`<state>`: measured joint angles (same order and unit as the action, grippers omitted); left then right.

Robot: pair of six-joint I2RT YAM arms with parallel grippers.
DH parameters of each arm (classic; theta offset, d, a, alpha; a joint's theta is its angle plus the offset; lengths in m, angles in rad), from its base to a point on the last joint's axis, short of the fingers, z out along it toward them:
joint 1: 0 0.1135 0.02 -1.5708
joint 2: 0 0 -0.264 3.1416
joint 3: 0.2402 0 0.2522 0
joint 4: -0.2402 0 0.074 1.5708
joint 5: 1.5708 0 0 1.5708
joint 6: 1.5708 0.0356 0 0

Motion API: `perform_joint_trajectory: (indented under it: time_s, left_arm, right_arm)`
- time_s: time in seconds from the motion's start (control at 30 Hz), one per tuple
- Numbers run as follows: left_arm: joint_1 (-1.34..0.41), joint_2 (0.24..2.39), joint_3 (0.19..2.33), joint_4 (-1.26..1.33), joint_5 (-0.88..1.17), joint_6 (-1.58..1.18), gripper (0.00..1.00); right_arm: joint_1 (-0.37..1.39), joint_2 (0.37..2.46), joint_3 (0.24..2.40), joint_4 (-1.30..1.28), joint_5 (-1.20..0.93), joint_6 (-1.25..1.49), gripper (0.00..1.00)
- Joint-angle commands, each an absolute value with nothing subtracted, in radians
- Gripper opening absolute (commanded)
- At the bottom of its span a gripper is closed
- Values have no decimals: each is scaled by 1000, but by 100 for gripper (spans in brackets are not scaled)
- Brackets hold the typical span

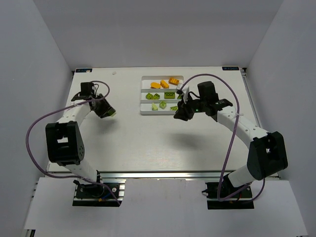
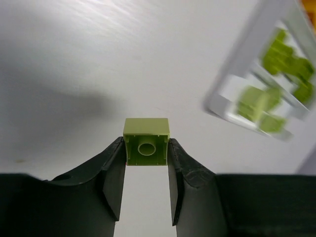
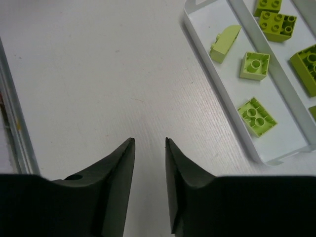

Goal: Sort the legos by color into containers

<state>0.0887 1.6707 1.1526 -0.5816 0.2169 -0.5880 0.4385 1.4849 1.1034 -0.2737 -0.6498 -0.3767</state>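
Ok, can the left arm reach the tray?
Probably yes: only bare table lies between the left gripper, shut on a pale green brick, and the tray's left end; the right gripper sits off its right corner.

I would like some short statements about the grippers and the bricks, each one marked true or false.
1. The left gripper is shut on a pale green brick. True.
2. The right gripper holds an orange brick. False: it holds nothing.
3. The orange bricks lie in the far compartment of the tray. True.
4. The left gripper hangs over the tray. False: it is over bare table, to the tray's left.
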Motion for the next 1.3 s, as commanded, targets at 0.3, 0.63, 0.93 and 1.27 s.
perform_joint_trajectory:
  time_s: [0.3, 0.63, 0.93, 1.27]
  left_arm:
    - [-187, 1819, 1370, -344, 471, -805, 16]
    - [-265, 2017, 1609, -479, 385, -790, 37]
    - [-302, 2072, 1698, -532, 370, -776, 70]
    - [-302, 1768, 1689, -571, 301, -637, 85]
  right_arm:
    - [403, 1445, 1109, -252, -617, -322, 24]
    - [377, 1431, 1094, -238, -604, -311, 37]
    - [371, 1431, 1089, -253, -604, -325, 57]
    - [359, 1405, 1150, -313, -629, -295, 81]
